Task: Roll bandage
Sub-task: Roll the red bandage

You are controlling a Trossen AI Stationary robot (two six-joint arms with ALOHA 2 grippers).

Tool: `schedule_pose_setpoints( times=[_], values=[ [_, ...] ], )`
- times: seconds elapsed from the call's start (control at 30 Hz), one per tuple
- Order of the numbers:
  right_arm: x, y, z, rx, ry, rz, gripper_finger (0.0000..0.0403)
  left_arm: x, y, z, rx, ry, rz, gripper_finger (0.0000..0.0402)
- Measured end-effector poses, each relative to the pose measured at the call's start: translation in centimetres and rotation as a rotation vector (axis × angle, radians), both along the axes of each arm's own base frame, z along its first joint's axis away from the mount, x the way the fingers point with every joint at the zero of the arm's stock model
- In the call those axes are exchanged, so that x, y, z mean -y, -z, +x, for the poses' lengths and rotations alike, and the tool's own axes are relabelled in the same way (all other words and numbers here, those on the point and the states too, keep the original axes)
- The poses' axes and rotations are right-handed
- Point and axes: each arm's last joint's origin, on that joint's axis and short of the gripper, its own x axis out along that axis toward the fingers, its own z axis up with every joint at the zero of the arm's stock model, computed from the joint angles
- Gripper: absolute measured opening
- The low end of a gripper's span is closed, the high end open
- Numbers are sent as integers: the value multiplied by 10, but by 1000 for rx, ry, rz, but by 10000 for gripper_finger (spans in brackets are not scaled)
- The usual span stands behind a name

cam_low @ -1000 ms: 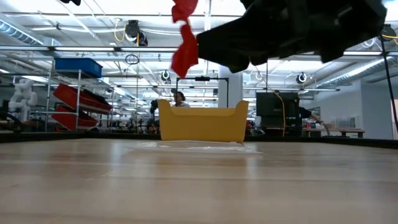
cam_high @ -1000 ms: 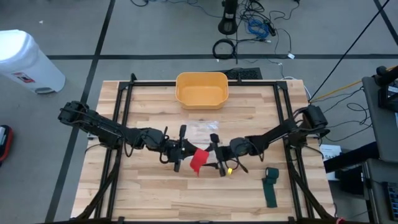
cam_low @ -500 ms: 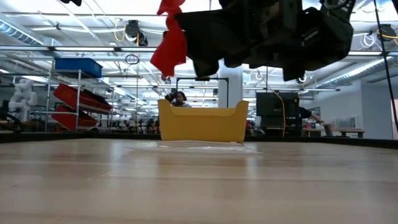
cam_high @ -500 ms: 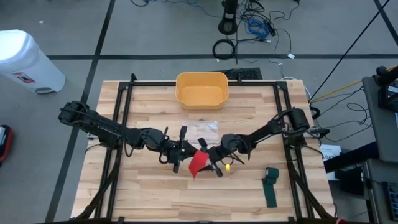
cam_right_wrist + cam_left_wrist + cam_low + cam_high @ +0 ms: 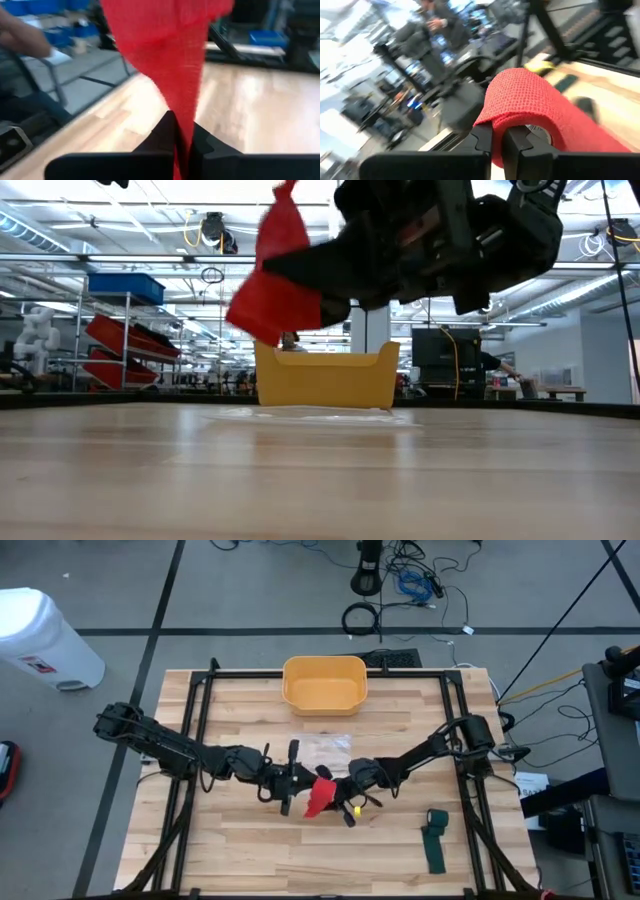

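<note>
Pale wooden plank surface (image 5: 250, 840) framed by black rails, both dark arms reaching in toward its middle. Item one: red woven elastic bandage (image 5: 317, 797), partly rolled, held in the air above the middle of the surface, clear of the wood in the low view (image 5: 275, 290). Left hand (image 5: 293, 784) closed tight on the rolled end; in the left wrist view the red roll (image 5: 530, 110) sits right above the two pinched fingers. Right hand (image 5: 345, 802) closed on the loose tail of the same bandage; in the right wrist view the red strip (image 5: 165, 55) runs down into the shut fingers. The two hands lie just beside each other with the bandage between them. Item two: yellow rounded plastic tub (image 5: 323, 683), standing at the middle of the far edge of the surface, nothing visible inside it from above. Item three: clear plastic wrapper (image 5: 325, 745), flat on the wood between the tub and the hands. Item four: dark green bandage strip (image 5: 435, 838), lying flat near the right edge toward the near right corner, well apart from the hands.
</note>
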Motion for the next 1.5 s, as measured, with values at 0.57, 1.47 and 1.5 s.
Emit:
schedule_pose_setpoints(
  times=[0.57, 1.47, 1.5],
  values=[
    [-16, 8, -5, -186, -35, 174, 31, -4, -4, 0, 34, -155, -36, 13],
    [-12, -3, -91, -147, 571, 50, 200, -10, 5, -3, -43, -527, 15, 13],
    [-12, -7, -93, -127, 587, 25, 199, -11, 6, -4, -49, -529, 19, 13]
  ],
)
